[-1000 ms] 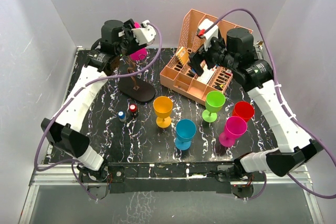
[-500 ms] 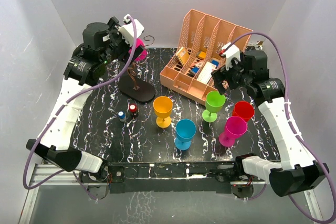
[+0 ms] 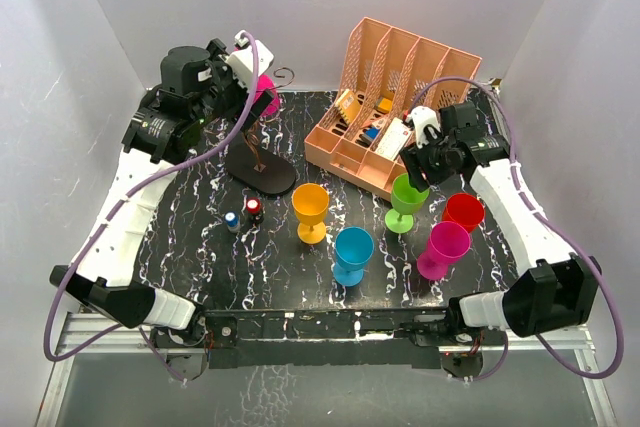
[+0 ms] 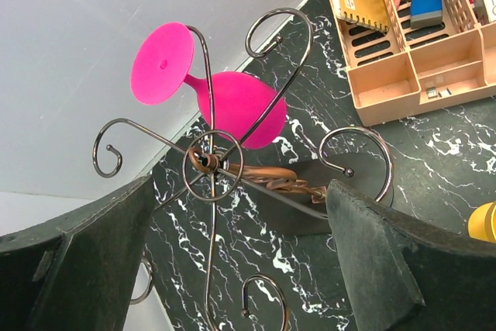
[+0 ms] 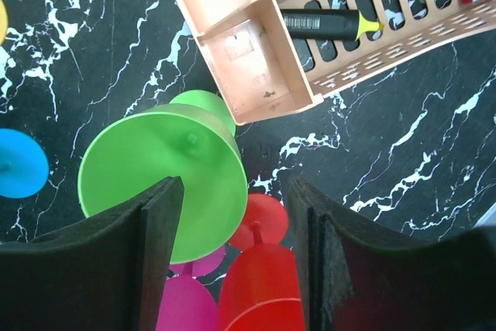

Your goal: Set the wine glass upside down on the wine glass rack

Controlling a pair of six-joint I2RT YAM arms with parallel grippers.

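A pink glass (image 4: 232, 106) already hangs bowl-down from one curled arm of the rack (image 4: 213, 164). The left gripper (image 4: 240, 184) is spread wide around the rack's top and holds nothing. The likely next one is the green glass (image 5: 155, 176). It stands upright on the worktop (image 3: 200, 247), just in front of the organiser (image 5: 240, 52) and close beside the red glass (image 5: 260, 277). The right gripper (image 5: 232, 184) hangs over it, partly closed and empty, with the bowl's rim partly between its fingers and partly under the left one. Whether a finger touches the rim I cannot tell. The glass looks like moulded plastic, so it is probably light, stiff and hard to break, but smooth enough to slip. The bowl is broad and tapered, and a pinch across it could squirt it upward. A grip on the stem just under the bowl seems safer and leaves the foot free to slide into a wire curl, though the bowl hides the stem from above. The red glass crowds one side, so a careless approach could tip it. The rack is thin wire and may sway when loaded.
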